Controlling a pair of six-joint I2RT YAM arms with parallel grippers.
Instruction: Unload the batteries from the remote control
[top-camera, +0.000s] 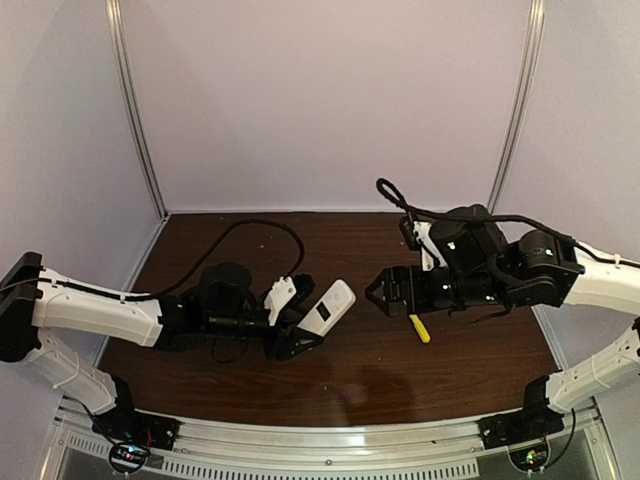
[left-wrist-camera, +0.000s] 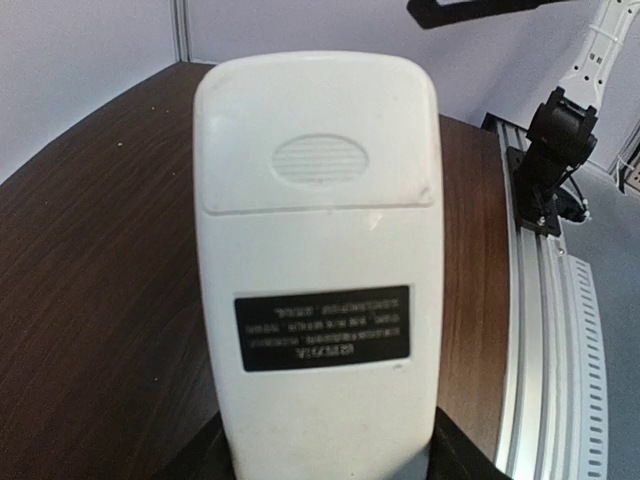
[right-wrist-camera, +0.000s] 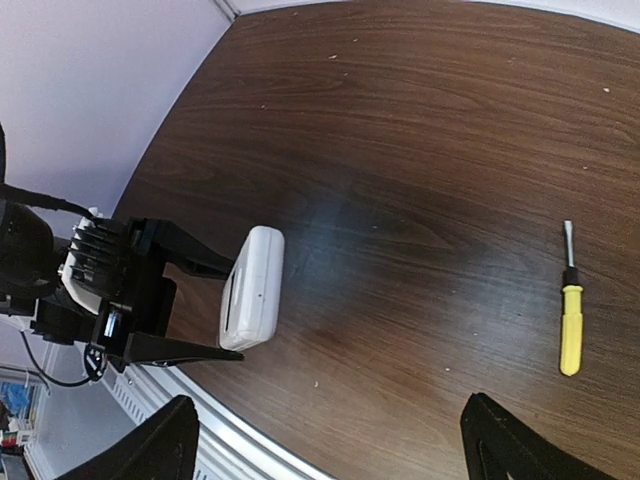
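Note:
My left gripper (top-camera: 300, 322) is shut on the near end of the remote control (top-camera: 331, 305) and holds it above the table, tilted up toward the right. In the left wrist view the remote control (left-wrist-camera: 320, 250) shows its plain white back, with a ribbed cover patch and a black label, between the dark fingers (left-wrist-camera: 462, 462) of my left gripper (left-wrist-camera: 328, 472). The cover is in place, so the batteries are hidden. My right gripper (top-camera: 378, 292) stands open a little to the right, facing the remote control (right-wrist-camera: 252, 285). Its jaws (right-wrist-camera: 335, 450) are wide apart and empty.
A yellow-handled screwdriver (top-camera: 419, 327) lies on the dark wooden table below my right arm, and it is also in the right wrist view (right-wrist-camera: 571, 325). The metal rail (top-camera: 320, 445) runs along the table's near edge. White walls enclose the back and sides.

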